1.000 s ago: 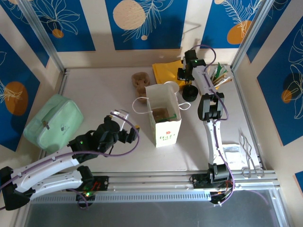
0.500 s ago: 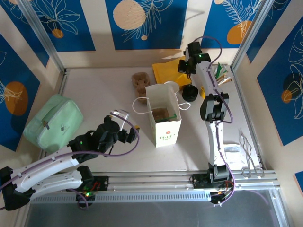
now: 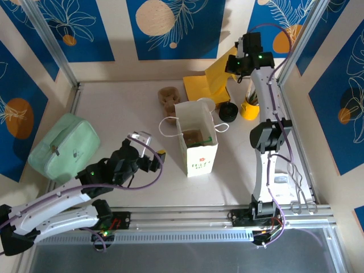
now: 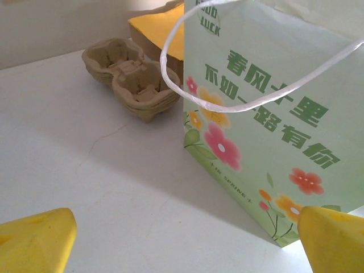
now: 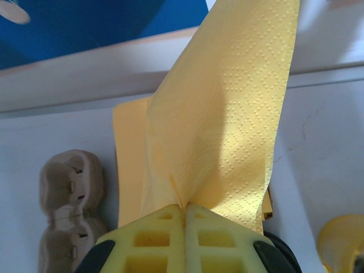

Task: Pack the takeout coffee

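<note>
The takeout coffee (image 3: 228, 111), a small cup with a black lid, stands on the table right of the white paper bag's (image 3: 196, 139) back corner. Above and behind it, my right gripper (image 3: 235, 65) is raised and shut on a yellow napkin (image 3: 219, 77), which hangs down toward the napkin stack (image 3: 200, 88). In the right wrist view the napkin (image 5: 227, 114) fans out from the closed jaws of the right gripper (image 5: 185, 207). Left of the bag, my left gripper (image 3: 151, 154) is raised, open and empty. The left wrist view faces the flowered bag (image 4: 273, 114) between the spread yellow fingertips (image 4: 34, 239).
A brown cardboard cup carrier (image 3: 169, 98) lies behind the bag. A yellow cup (image 3: 249, 108) with sticks stands right of the coffee. A green pouch (image 3: 63, 145) sits at the far left. Metal tongs (image 3: 301, 193) and a clear packet (image 3: 278, 182) lie at the near right.
My right gripper closed on the napkin, then rose and moved back and right with it, uncovering the yellow cup. The left arm shifted slightly.
</note>
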{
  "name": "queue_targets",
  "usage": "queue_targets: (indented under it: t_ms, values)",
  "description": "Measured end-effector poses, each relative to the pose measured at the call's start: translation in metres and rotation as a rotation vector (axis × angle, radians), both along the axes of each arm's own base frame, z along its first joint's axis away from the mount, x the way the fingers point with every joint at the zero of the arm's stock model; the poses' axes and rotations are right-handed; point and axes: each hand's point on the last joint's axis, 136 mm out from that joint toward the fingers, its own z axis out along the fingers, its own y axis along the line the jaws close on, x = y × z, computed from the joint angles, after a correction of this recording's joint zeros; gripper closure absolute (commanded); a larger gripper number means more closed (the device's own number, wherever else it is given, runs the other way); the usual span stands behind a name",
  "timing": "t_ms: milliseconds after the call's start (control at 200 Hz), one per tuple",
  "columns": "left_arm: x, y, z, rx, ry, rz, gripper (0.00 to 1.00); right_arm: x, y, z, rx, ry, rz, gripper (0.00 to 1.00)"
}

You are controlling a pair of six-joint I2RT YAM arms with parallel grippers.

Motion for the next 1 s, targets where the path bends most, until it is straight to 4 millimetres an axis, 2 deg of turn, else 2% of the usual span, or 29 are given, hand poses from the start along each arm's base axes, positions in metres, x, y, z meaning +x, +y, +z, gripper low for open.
queue_targets:
  t_ms: [100,250,360,485,565,660,795,910,1000]
  values:
    - [-0.001,0.002,0.005,-0.016,-0.010,0.000,0.00,-0.018,-0.002,0.036,0.006,-0.053,0.000,1.00]
    - [-0.004,0.004,0.010,-0.044,-0.011,-0.002,0.01,-0.056,0.000,0.092,0.040,-0.131,0.022,1.00]
    - [-0.008,0.003,0.015,-0.052,0.022,-0.011,0.01,-0.085,0.008,0.122,0.107,-0.157,0.067,1.00]
    - [-0.009,0.003,0.039,-0.094,0.037,0.000,0.01,-0.121,0.024,0.147,0.182,-0.164,0.140,1.00]
    - [-0.009,0.003,0.049,-0.121,0.039,0.008,0.01,-0.144,0.035,0.156,0.196,-0.155,0.165,1.00]
    - [-0.009,0.004,0.047,-0.123,0.049,0.014,0.01,-0.177,0.060,0.162,0.180,-0.143,0.215,1.00]
    - [-0.010,0.006,0.043,-0.116,0.058,0.018,0.01,-0.231,0.094,0.156,0.144,-0.105,0.296,1.00]
    - [-0.010,0.006,0.041,-0.113,0.062,0.022,0.01,-0.268,0.098,0.143,0.103,-0.080,0.307,1.00]
    - [-0.010,0.007,0.041,-0.119,0.066,0.026,0.01,-0.287,0.099,0.135,0.074,-0.081,0.302,1.00]
